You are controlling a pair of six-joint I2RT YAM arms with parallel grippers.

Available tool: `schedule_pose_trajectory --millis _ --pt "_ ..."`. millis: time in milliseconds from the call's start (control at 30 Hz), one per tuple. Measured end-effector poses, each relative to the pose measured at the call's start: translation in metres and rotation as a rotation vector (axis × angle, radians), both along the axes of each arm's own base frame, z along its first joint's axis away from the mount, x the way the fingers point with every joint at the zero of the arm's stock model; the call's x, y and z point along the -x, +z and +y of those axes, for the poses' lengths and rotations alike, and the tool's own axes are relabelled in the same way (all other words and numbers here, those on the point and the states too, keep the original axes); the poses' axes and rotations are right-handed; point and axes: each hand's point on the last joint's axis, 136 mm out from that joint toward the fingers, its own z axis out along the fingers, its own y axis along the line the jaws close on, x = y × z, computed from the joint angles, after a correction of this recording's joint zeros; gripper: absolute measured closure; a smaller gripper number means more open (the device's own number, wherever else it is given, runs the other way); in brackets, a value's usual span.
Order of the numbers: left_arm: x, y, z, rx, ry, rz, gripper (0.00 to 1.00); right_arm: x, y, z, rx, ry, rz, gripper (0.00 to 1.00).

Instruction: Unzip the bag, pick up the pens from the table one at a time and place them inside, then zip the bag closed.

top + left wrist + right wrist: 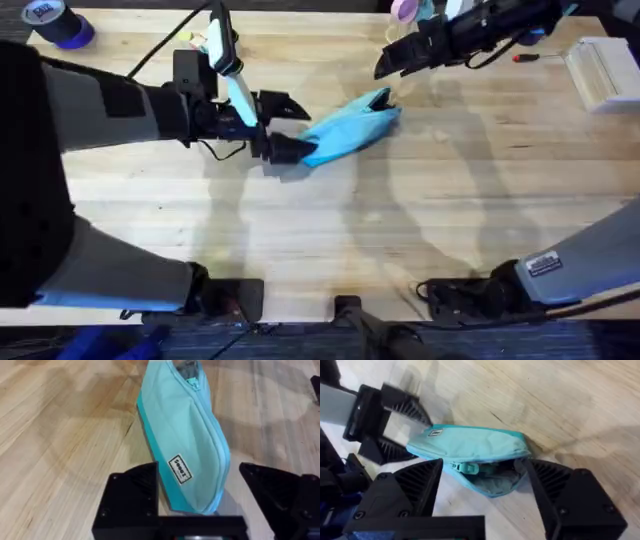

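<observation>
Item: turquoise fabric pencil pouch [350, 128]. Lies on the light wooden butcher-block table [400, 220], its length running between the two claws. In the left wrist view the pouch [187, 445] shows a small white sewn label [180, 469] on its side panel near the left claw's end, and a zipper seam along its upper edge. In the right wrist view the pouch [475, 452] is partly unzipped at the end nearest the right claw: the mouth gapes, grey lining shows inside, and the teal zipper pull [466, 467] sits at the edge of the opening.

Item: left gripper [285, 125]. Fingers spread wide, one each side of the pouch's label end; from the left wrist view [215, 495] the pouch end lies between the fingers with a gap to each, so nothing is clamped. The same claw appears across the pouch in the right wrist view [407, 427].

Item: right gripper [385, 62]. Fingers spread apart, holding nothing. Raised above the table, beyond the pouch's open end in the overhead view; in its own wrist view [480, 480] the open mouth of the pouch sits between the two fingers.

Item: small red-handled screwdriver [524, 58]. On the table past the right arm, well apart from the pouch.

Item: roll of blue tape [58, 24]. At the far left corner of the table, well apart from the left claw.
</observation>
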Motion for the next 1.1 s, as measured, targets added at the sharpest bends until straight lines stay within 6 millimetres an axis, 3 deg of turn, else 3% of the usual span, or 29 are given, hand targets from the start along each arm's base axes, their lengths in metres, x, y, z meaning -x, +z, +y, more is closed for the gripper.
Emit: schedule_pose_trajectory --millis 33,67,100,333,667,867,1000,1100 --pt "0.0 0.0 0.0 -0.003 0.001 0.0 0.143 0.0 0.0 0.0 0.003 -0.001 0.001 0.006" --pt "0.0 -0.001 0.0 -0.004 0.005 0.009 0.044 0.0 0.0 -0.001 0.007 -0.002 0.002 0.006" --pt "0.0 -0.001 0.001 -0.006 0.006 0.01 0.017 0.0 0.0 -0.002 0.012 -0.004 0.001 0.006" --pt "-0.003 -0.006 0.003 -0.038 0.023 0.008 0.008 -0.005 0.007 -0.006 0.066 -0.011 -0.043 0.005" --pt "-0.01 -0.007 0.008 -0.091 0.063 -0.003 0.007 -0.003 0.036 -0.014 0.193 -0.023 -0.168 0.005" --pt "-0.03 0.035 0.019 -0.16 0.166 -0.104 0.007 -0.001 0.035 -0.02 0.232 -0.038 -0.165 0.005" --pt "-0.032 0.067 0.019 -0.195 0.203 -0.164 0.007 -0.001 0.034 -0.022 0.241 -0.041 -0.162 0.005" --pt "-0.025 0.081 0.011 -0.229 0.197 -0.17 0.008 -0.001 0.034 -0.022 0.243 -0.041 -0.162 0.005"
